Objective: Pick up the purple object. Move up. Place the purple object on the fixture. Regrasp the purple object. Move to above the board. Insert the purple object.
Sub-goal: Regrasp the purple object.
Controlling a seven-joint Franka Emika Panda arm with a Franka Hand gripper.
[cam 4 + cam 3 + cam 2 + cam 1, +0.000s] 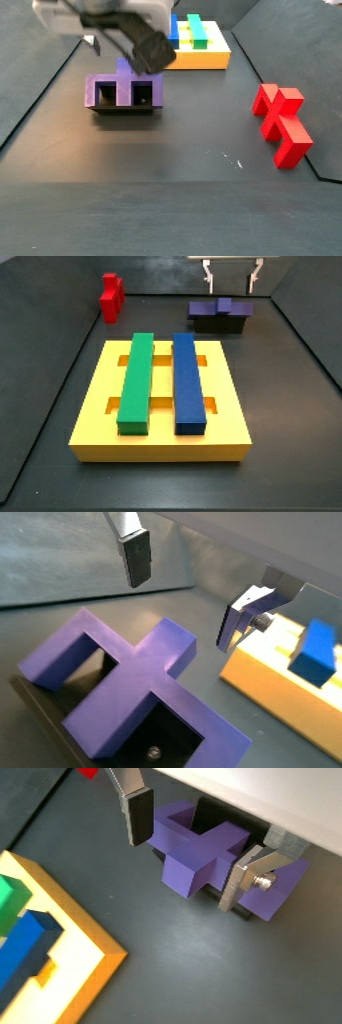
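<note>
The arm reaches in from above at the far end of the floor, its gripper (230, 270) hanging over the purple object (219, 307) with a clear gap below the fingertips. In a side view the wrist body (131, 22) is blurred and sits above and slightly behind the block. The 2 silver fingers (135, 810) stand wide apart with nothing between them; the dark pads show bare in both wrist views, and neither finger touches the block.

The purple object (127, 682) rests on the fixture (124, 108), its prongs spread out flat across the black bracket, whose dark base shows beneath and through the notches (160, 727). In a side view the block covers most of the fixture's top, with 2 dark notches facing the camera.

The board (162, 406) lies nearer the front of the floor, apart from the fixture, carrying 1 green bar (136, 378) and 1 blue bar (186, 381) side by side. A red block (281, 122) lies well off to the side.
</note>
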